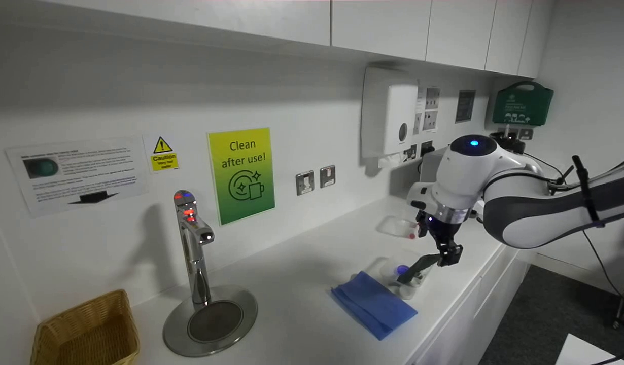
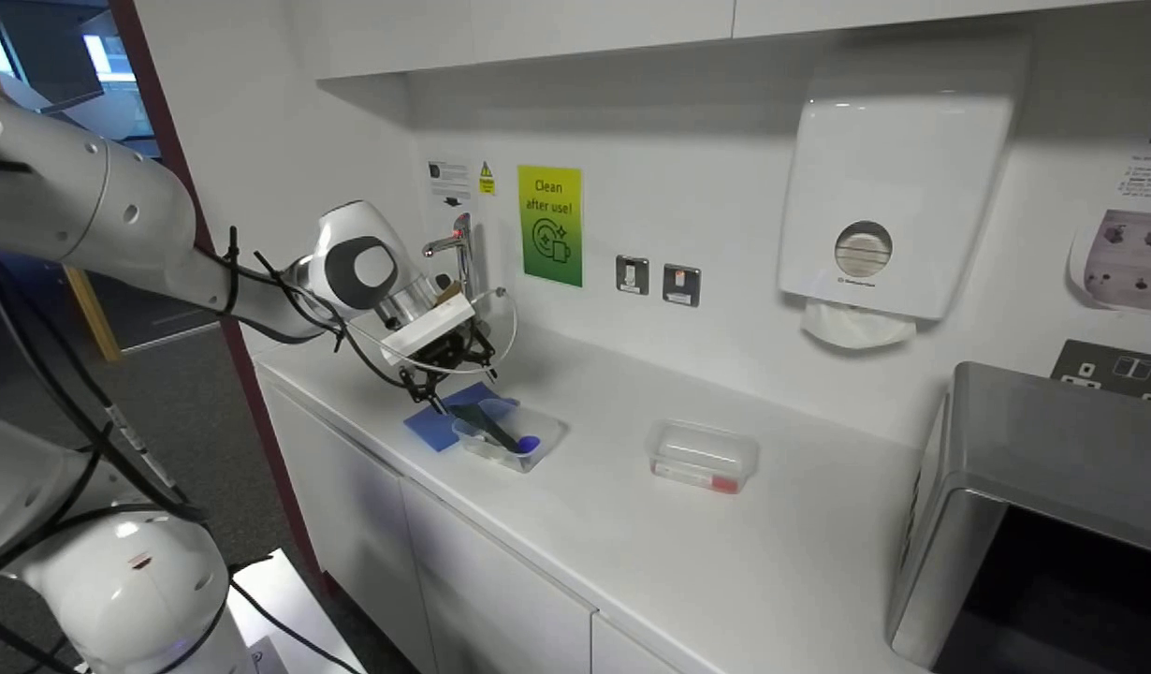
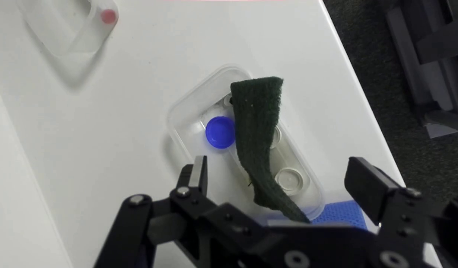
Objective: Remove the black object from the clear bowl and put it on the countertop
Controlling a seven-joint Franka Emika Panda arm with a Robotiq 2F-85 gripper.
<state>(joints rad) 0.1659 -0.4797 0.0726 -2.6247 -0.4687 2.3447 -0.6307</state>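
The black object is a dark green-black strip of scouring pad [image 3: 255, 119]. It lies slanted across the clear bowl [image 3: 188, 96], a rectangular plastic tub, with one end over the rim. The pad also shows in both exterior views [image 1: 418, 266] [image 2: 487, 427], as does the tub [image 2: 549, 438]. A blue cap [image 3: 220, 132] and pale caps [image 3: 289, 181] lie in the tub. My gripper [image 3: 276, 160] is open. In the wrist view its fingers stand wide apart with the pad between them, and nothing is gripped. The gripper [image 2: 465, 391] is above the tub; the pad's lower end is partly hidden.
A folded blue cloth [image 1: 373, 305] lies beside the tub on the white countertop [image 2: 622, 487]. A second clear container [image 2: 703, 451] with something red stands farther along. A microwave [image 2: 1025, 449], a tap [image 1: 194, 248] and a wicker basket [image 1: 106, 324] are also on the counter.
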